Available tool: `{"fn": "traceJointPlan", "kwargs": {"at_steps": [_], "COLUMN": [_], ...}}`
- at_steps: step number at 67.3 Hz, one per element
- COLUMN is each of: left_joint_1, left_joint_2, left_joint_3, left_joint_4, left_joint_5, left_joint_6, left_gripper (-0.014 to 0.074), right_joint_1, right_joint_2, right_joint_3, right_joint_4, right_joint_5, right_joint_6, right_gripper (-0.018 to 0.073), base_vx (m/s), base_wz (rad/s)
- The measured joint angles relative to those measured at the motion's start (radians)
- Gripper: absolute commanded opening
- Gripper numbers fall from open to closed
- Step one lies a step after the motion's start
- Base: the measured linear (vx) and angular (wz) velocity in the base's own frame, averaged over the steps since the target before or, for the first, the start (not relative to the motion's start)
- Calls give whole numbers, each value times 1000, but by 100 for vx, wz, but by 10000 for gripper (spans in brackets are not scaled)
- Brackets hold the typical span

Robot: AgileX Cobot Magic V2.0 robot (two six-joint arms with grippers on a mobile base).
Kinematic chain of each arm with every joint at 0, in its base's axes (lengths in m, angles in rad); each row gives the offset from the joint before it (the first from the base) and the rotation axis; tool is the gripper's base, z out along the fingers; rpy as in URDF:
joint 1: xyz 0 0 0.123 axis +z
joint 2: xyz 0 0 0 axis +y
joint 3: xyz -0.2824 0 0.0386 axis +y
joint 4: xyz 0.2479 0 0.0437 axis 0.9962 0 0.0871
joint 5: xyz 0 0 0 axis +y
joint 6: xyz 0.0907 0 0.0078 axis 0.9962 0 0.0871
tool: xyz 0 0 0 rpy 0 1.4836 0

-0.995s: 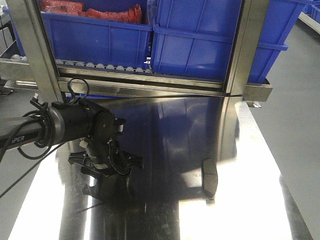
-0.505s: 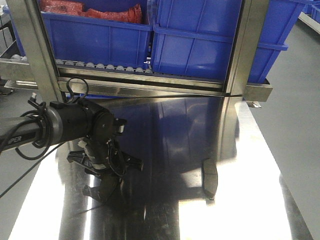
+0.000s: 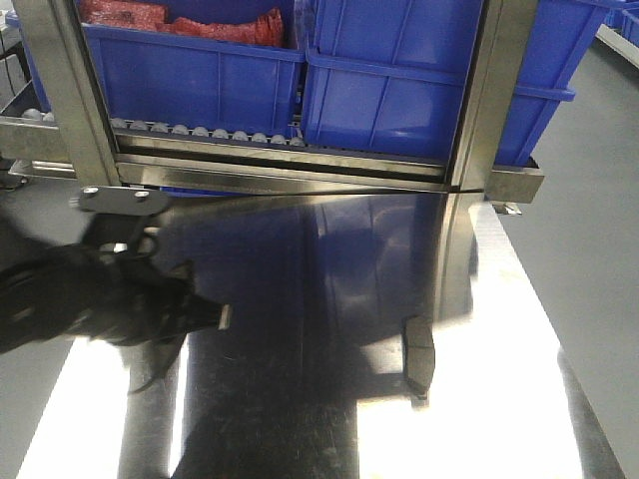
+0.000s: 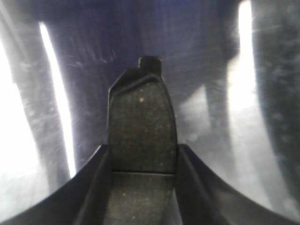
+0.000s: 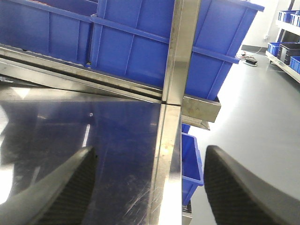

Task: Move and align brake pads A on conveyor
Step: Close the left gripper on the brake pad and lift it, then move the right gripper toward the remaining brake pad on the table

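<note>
In the left wrist view a dark-grey speckled brake pad point(image 4: 142, 117) with a groove across it sits between my left gripper's point(image 4: 143, 150) two black fingers, which press on its sides. It hangs above the shiny steel table point(image 4: 84, 84). In the front view my left arm point(image 3: 85, 299) is a dark blur at the table's left edge. My right gripper point(image 5: 151, 152) is open with nothing between its ribbed fingers. It hovers over the steel table's right edge point(image 5: 166, 140). The conveyor is out of view.
Blue bins point(image 3: 399, 70) stand on a steel rack with a roller rail point(image 3: 200, 132) behind the table. One bin holds red items point(image 3: 180, 22). A steel post point(image 3: 499, 90) rises at the table's back right. Grey floor point(image 5: 243, 93) lies to the right, with another blue bin point(image 5: 190, 159) below the table edge.
My left arm has risen quickly and now shows as a blur at the table's left edge. Before, its gripper pointed down at the table.
</note>
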Motion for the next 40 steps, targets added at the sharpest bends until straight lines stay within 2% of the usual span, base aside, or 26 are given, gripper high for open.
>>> {"fn": "traceJointPlan", "kwargs": {"at_steps": [28,33,40], "left_joint_1": [0,0,0], "left_joint_2": [-729,-874,-1031], "left_joint_3": [366,419,468], "left_joint_4": [1,1,1], "left_joint_5": [-42,-15,81], "left_joint_6": [-1,-1,-2], "left_gripper": [-6,-6,-6], "right_joint_1": [0,0,0], "right_joint_2": [0,0,0], "right_joint_3": [0,0,0], "right_joint_4": [0,0,0], "right_joint_5": [0,0,0], "right_joint_6": [0,0,0], "right_gripper": [484,484,484], "base_vx": [0,0,0], "base_wz": [0,0,0]}}
